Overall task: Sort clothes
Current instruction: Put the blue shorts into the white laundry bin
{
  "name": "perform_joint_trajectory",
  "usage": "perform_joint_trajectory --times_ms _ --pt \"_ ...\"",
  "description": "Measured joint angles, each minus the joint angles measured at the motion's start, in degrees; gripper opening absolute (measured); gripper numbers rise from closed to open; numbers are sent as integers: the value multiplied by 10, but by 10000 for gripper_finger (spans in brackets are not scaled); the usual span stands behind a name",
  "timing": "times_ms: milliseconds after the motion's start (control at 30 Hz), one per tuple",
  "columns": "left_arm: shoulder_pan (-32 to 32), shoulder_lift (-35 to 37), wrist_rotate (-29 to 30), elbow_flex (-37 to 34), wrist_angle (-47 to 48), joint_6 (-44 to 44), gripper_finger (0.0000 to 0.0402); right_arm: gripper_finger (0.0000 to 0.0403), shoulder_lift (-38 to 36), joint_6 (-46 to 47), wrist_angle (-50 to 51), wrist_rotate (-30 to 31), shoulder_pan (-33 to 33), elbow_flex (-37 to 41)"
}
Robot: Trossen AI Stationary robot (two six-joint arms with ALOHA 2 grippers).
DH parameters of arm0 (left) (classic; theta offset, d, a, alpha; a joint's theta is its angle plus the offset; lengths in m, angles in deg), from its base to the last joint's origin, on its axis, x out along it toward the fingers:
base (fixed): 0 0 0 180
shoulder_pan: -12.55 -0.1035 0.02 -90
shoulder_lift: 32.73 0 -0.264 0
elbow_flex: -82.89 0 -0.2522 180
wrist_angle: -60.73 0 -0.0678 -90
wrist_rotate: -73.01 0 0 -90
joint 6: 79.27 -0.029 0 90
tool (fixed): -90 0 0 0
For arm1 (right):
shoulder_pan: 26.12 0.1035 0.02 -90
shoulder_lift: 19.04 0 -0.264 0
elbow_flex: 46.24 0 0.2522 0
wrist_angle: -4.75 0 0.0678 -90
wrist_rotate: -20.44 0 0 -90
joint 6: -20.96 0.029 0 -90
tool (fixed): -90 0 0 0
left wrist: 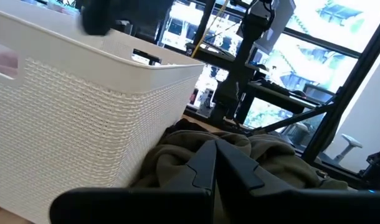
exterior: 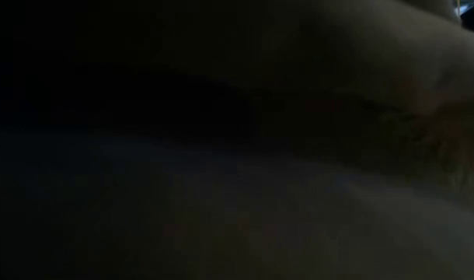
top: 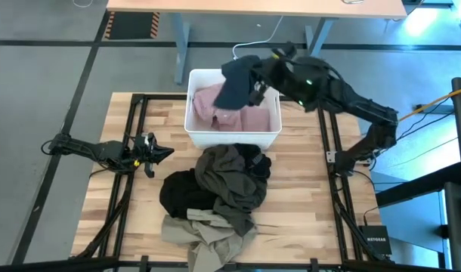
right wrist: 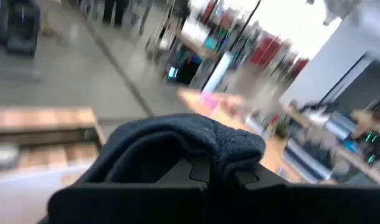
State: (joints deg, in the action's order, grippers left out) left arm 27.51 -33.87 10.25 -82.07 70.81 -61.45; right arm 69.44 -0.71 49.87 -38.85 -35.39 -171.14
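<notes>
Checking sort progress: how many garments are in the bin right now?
1 seen: a pink shirt in the bin. A dark garment hangs above it from the right hand. More may lie hidden underneath.

The low view is almost wholly black, nothing in it readable. The dark garment [top: 235,85] drapes over the right gripper [top: 255,81], hiding its fingers, and covers part of the pink shirt [top: 234,113]. The black garment [top: 187,193] lies half buried under the olive one [top: 232,177].

Wooden table [top: 306,196]: white bin [top: 196,128], apparently three heaped garments [top: 215,193].
</notes>
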Motion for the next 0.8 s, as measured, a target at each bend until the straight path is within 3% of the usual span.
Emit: perform_joint_trajectory --times_ms 333,667,800 --pt "0 0 1 0 0 -1 4 11 98 81 112 -109 -61 2" --pt "1 0 -1 0 17 8 4 20 132 143 53 -114 -78 115" --pt "1 0 -1 0 16 6 4 31 134 196 47 -147 -86 149"
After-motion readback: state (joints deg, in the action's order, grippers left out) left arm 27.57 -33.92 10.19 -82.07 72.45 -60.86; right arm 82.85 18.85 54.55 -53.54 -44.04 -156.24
